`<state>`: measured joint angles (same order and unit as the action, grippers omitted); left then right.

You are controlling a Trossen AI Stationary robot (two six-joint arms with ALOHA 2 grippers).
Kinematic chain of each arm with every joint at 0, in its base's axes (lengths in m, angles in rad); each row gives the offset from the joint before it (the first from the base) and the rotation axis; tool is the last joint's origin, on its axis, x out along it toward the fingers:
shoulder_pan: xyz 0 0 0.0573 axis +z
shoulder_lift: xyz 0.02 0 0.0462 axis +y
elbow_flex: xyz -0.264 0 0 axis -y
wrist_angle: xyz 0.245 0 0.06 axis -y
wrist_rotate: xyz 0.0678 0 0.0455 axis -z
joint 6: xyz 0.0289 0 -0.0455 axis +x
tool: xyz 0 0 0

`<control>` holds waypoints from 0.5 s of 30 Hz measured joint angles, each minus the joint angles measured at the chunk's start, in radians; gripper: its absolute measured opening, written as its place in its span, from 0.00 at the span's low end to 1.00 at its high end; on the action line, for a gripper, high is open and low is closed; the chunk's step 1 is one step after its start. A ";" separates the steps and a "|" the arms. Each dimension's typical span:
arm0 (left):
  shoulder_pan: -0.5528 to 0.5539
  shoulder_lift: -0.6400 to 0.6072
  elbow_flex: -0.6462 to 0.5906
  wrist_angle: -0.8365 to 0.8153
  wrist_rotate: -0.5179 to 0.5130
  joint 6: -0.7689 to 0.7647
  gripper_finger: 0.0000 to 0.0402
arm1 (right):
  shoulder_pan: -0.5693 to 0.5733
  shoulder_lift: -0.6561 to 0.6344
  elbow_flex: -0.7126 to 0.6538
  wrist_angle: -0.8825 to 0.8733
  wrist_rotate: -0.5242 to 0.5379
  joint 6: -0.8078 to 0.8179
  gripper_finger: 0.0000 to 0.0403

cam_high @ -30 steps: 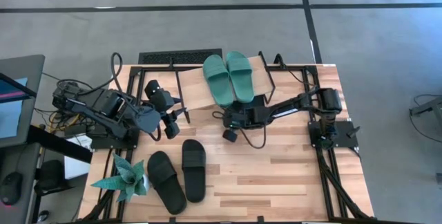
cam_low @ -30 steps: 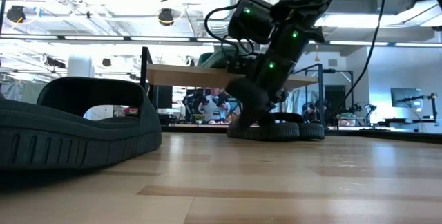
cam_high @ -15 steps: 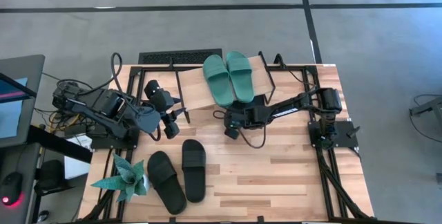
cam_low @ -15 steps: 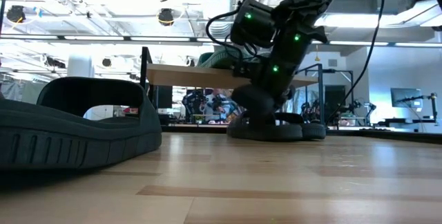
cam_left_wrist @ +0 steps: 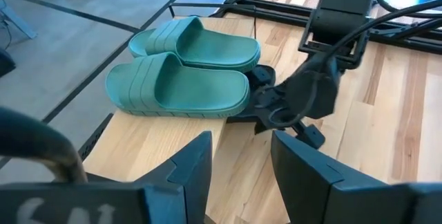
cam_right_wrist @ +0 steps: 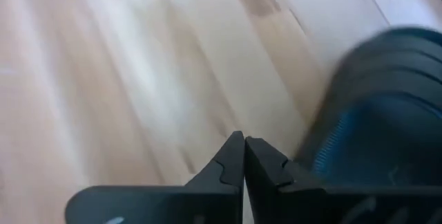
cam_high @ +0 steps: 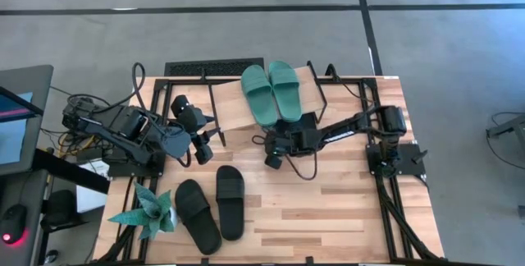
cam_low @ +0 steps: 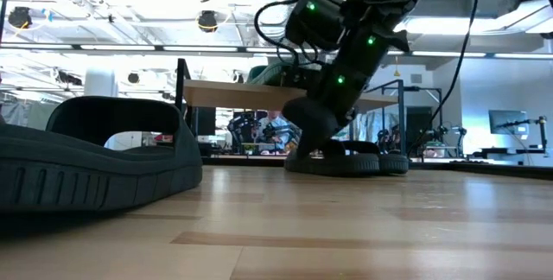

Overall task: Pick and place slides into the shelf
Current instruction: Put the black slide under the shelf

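Observation:
Two teal slides (cam_high: 271, 92) lie side by side on the shelf's slanted plank (cam_high: 236, 115). Two black slides (cam_high: 210, 205) rest sole-down on the table near its near edge. Two more black slides (cam_low: 346, 162) sit on the table under the shelf. My right gripper (cam_high: 271, 161) hangs low at the shelf's near side, its fingers shut (cam_right_wrist: 243, 151), with a black slide (cam_right_wrist: 380, 99) close beside them. My left gripper (cam_high: 203, 153) waits open (cam_left_wrist: 238, 158) left of the shelf. My right gripper points slanting down at the tabletop with its fingers shut together and nothing between them. The black slide's side (cam_right_wrist: 331, 134) lies right beside one finger; I cannot tell whether the finger touches it.
A teal paper plant (cam_high: 149, 214) stands at the table's near left corner. The shelf's thin black legs (cam_low: 181, 107) stand around the slides beneath it. Bare wood (cam_high: 353, 208) spreads over the table's right half.
My right gripper dipped a little toward the black slides under the shelf, then rose again and shifted slightly along the shelf's near side. Its fingers stay shut. The black slides under the shelf have shifted slightly.

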<state>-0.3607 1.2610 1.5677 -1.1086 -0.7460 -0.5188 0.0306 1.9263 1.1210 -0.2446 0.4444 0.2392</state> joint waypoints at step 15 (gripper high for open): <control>0.000 0.000 0.000 0.001 0.001 -0.009 0.35 | 0.072 -0.090 0.000 0.035 -0.054 -0.130 0.00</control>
<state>-0.3607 1.2610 1.5677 -1.1074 -0.7452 -0.5282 0.1022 1.8367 1.1210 -0.2093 0.3900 0.1096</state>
